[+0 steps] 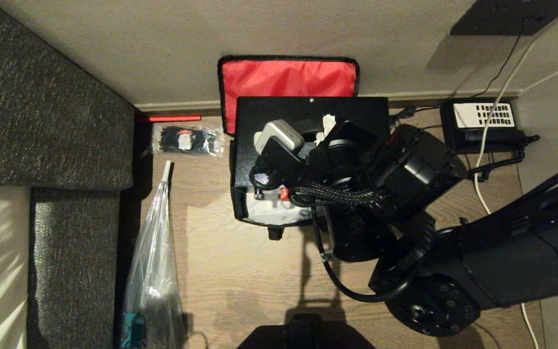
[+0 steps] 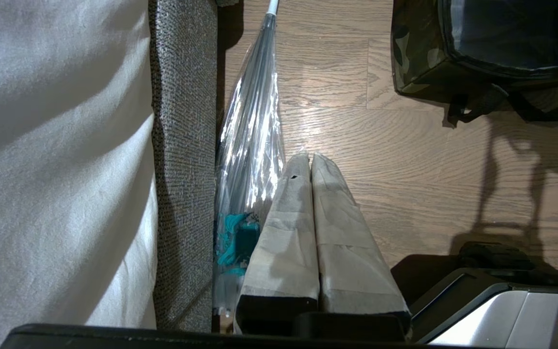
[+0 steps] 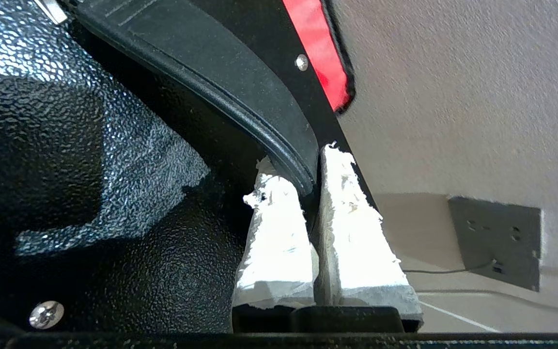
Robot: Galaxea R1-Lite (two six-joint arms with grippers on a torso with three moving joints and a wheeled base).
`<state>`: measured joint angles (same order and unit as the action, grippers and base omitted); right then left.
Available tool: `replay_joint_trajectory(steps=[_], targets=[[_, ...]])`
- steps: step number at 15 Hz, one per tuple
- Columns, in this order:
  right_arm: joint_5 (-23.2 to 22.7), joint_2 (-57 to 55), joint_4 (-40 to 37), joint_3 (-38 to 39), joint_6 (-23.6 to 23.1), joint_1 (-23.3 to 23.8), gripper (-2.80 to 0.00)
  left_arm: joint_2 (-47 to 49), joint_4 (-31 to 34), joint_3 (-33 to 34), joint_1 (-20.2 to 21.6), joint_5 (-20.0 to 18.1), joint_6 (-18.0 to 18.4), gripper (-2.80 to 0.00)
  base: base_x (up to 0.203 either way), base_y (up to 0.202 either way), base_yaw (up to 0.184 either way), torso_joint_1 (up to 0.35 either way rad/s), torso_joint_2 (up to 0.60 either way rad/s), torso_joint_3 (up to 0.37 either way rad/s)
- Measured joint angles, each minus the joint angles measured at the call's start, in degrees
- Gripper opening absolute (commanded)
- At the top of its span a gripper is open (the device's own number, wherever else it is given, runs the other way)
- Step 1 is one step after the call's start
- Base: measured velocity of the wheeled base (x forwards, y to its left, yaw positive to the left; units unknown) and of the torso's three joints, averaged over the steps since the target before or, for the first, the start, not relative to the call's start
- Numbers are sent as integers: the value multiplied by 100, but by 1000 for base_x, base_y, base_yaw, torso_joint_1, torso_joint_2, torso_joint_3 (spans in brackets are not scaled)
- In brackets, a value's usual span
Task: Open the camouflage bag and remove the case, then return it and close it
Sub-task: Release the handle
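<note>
Nearest the robot, the left end effector is parked low over the wooden floor, its taped fingers pressed together on nothing, with a clear plastic umbrella just beside it along the grey sofa. Further out, the camouflage bag is sat on the floor with its lid flipped back against the wall, so the red lining is on show. The black case is seen over the open bag, largely covered by the right arm. The right end effector is pinched on the case's handle, the white-padded fingers squeezed either side of it. Off to the sides by the wall, a small packet of black ties and a black telephone are lying on the floor.
</note>
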<state>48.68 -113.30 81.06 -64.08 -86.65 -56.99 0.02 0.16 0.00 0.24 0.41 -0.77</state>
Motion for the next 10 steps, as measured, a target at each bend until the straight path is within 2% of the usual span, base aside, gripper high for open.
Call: replay_joint_trajectory(steps=[10], targets=[[55,617,83,772,41,243,-280,0,2,0,0,0,3,-280,0,0,0,0,0,0]])
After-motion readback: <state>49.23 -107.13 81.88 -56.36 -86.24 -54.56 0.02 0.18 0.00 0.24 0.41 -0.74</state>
